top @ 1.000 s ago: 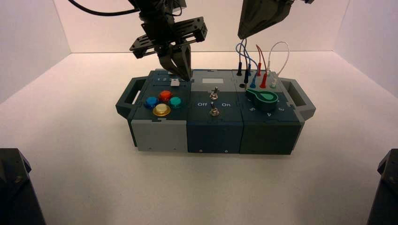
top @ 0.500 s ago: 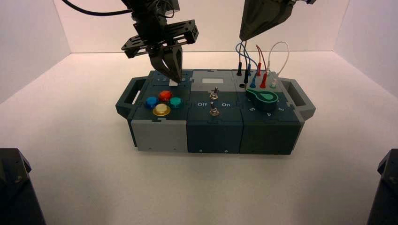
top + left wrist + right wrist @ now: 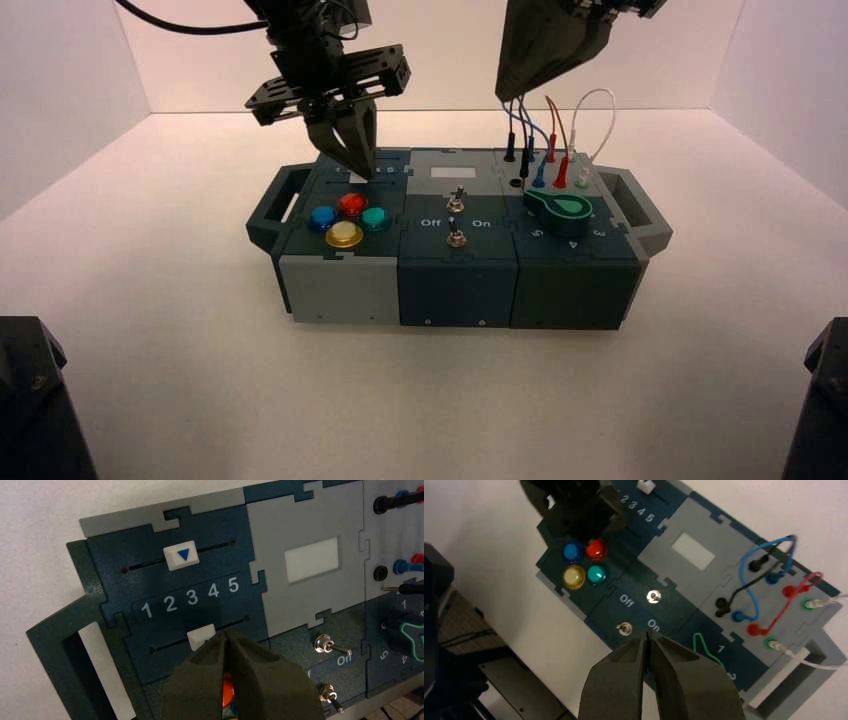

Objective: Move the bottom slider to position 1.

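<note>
Slider first: the bottom slider (image 3: 201, 636), a small white cube-shaped knob, sits in its slot on the dark teal panel of the box (image 3: 330, 285), just below the printed row 1 2 3 4 5. By the left wrist view it lies roughly under the 3, perhaps a little toward the 2, well short of position 1 (image 3: 146, 610). The left hand (image 3: 228, 636) has its fingers pressed together, holding nothing, and their joined tip touches the side of the knob that faces the 5 end of the row. Beyond the digit row from the knob, the other slider (image 3: 181, 556), white with a blue triangle, rests in its own unnumbered slot. On the near side of the knob in the high view are the red, blue, yellow and teal buttons (image 3: 346, 219). Further from the knob, past the two toggle switches (image 3: 455, 218), the right hand (image 3: 647, 641) hangs above the box near the green dial (image 3: 560, 207), fingers pressed together and empty.
</note>
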Motion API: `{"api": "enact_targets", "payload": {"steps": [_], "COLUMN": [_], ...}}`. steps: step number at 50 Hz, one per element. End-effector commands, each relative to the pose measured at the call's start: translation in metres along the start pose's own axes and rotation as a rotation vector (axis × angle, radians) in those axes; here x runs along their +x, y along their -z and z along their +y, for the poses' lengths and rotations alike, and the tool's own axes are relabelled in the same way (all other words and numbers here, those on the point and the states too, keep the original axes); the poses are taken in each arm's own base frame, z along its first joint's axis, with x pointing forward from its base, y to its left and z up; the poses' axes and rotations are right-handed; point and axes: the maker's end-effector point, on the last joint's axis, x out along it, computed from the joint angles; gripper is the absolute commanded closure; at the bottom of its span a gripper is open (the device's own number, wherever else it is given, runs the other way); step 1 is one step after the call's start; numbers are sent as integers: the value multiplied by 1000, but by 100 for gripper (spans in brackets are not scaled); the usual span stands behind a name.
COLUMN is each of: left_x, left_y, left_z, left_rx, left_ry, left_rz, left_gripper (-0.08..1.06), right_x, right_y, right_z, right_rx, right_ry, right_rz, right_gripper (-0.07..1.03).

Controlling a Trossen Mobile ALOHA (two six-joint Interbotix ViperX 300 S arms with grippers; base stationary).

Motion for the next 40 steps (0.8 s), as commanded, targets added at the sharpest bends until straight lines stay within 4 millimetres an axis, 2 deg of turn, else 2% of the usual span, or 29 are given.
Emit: {"api": "enact_targets", "payload": {"steps": [1, 6, 17, 30, 40], "left_x": [-13, -12, -14, -16, -18], "left_y": [-8, -7, -6, -9, -10], "left_z": [-2, -1, 1, 9, 13], "left_rx": [3, 1, -4, -28, -33], "left_ry": [11, 9, 9, 5, 3], "left_rz": [-37, -33, -31, -30, -26], "left_gripper": [101, 101, 101, 101, 101], "right_x": [-4, -1, 7, 11, 13], "right_y": [-5, -1, 7, 12, 16], "right_z": [14, 23, 26, 42, 53], "right_rx": [-52, -100, -175, -296, -480], "right_ry": [-19, -20, 41, 82, 236], "right_rz": [-35, -35, -22, 2, 53], "right_gripper": [99, 98, 98, 98, 98]}}
